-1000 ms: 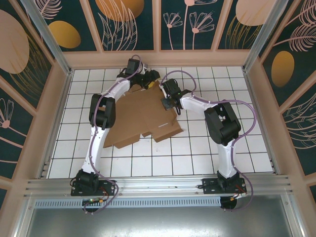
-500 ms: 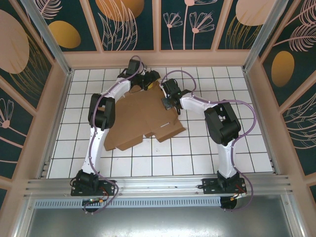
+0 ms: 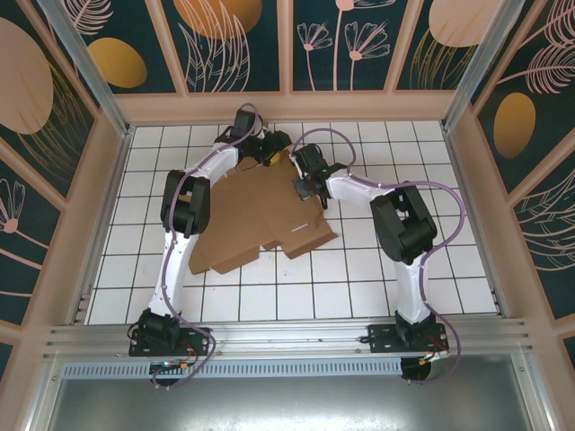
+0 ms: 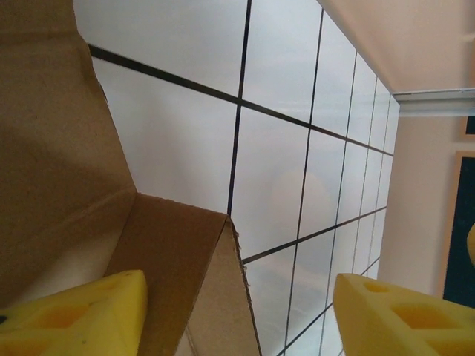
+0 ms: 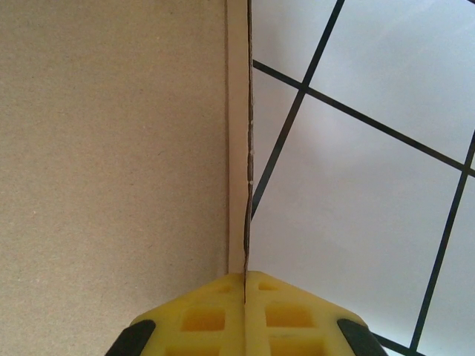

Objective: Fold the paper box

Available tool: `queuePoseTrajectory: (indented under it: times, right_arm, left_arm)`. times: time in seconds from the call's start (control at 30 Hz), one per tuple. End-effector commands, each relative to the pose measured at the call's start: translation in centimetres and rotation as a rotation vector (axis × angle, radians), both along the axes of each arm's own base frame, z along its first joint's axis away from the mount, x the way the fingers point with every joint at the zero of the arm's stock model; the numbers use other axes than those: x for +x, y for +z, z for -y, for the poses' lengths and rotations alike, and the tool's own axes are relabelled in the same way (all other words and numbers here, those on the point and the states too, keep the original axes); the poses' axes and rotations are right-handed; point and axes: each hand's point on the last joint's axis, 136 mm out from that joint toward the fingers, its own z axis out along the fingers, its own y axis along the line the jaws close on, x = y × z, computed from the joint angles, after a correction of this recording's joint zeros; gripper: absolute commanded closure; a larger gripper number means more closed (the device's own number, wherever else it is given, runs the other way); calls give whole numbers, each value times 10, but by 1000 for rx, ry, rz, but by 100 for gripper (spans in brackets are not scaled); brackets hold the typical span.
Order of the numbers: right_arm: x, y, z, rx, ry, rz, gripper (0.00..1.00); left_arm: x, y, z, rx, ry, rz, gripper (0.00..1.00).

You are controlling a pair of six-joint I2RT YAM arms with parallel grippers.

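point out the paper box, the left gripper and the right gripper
paper box [image 3: 260,211], top external view, middle of the sheet
left gripper [image 4: 239,289], left wrist view, midway between its yellow fingertips
right gripper [image 5: 245,285], right wrist view, seam of its shut fingertips

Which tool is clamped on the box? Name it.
The right tool: it is shut on the box edge, while the left tool stands open.

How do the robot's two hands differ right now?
The left hand stands open, its fingers wide apart; the right hand is shut. The right hand pinches an edge of the paper box; the left hand clamps nothing. Both have yellow fingers.
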Motion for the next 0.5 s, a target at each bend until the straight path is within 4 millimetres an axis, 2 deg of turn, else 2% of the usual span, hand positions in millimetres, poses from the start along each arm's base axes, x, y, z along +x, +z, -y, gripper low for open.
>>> queuePoseTrajectory:
  times: [0.0,0.2,0.47]
  right_arm:
    - [8,6,-12,-10,10,41,100]
    - [8,3,-14,-19,16,40,100]
    - [8,3,-11,-42,12,48,100]
  left_arm:
    - [-16,21,26,-104,-54,-32,42]
    - [-17,25,32,-153,-50,-44,56]
    - [-17,16,32,-156,-39,-63,77]
